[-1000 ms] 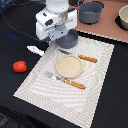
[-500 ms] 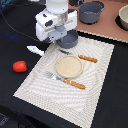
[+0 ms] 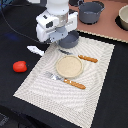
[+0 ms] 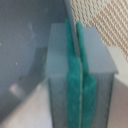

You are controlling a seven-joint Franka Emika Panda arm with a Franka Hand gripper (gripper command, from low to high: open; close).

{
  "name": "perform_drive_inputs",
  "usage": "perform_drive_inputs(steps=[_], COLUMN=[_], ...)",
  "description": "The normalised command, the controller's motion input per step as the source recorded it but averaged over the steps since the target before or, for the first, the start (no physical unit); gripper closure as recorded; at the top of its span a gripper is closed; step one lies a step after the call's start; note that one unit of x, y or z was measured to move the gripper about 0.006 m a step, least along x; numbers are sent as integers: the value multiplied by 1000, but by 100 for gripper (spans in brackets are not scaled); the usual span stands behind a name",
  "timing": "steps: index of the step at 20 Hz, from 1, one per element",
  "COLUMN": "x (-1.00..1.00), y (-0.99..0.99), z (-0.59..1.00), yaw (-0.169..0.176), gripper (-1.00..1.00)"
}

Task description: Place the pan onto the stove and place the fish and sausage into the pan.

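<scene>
Here, the near part of the black worktop (image 3: pixel 107 105) carries the striped off-white placemat (image 3: pixel 45 92), which runs from the near edge up toward the far side. On it, in the middle, sits a round tan plate (image 3: pixel 69 66), with a wooden-handled fork (image 3: pixel 66 80) just on its near side and a wooden-handled knife (image 3: pixel 86 58) just beyond it to the exterior view's right. Off the mat on the exterior view's left lies the sausage (image 3: pixel 19 66), a glossy red lump alone on the dark surface. A little farther back, beside the mat's left edge, rests the fish (image 3: pixel 36 50), small, flat and white. Above and behind it hangs the white arm, its fingers (image 3: pixel 64 36) down at the pan (image 3: pixel 71 40), which stands at the mat's far edge. In the wrist view the green pads (image 4: pixel 75 75) are parted at their tips with the pan's thin rim between them, the blue-grey pan surface (image 4: pixel 25 45) alongside. Farthest back lies the stove (image 3: pixel 107 25), pinkish-brown, bearing a deeper grey pot (image 3: pixel 91 11).
</scene>
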Motion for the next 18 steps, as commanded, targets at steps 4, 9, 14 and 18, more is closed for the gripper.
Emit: perform_drive_inputs(steps=[4, 9, 14, 18], x=[79, -189, -536, -724], y=[94, 266, 531, 705], z=[1000, 757, 383, 298], yaw=[-113, -18, 13, 30], gripper=[100, 100, 100, 100])
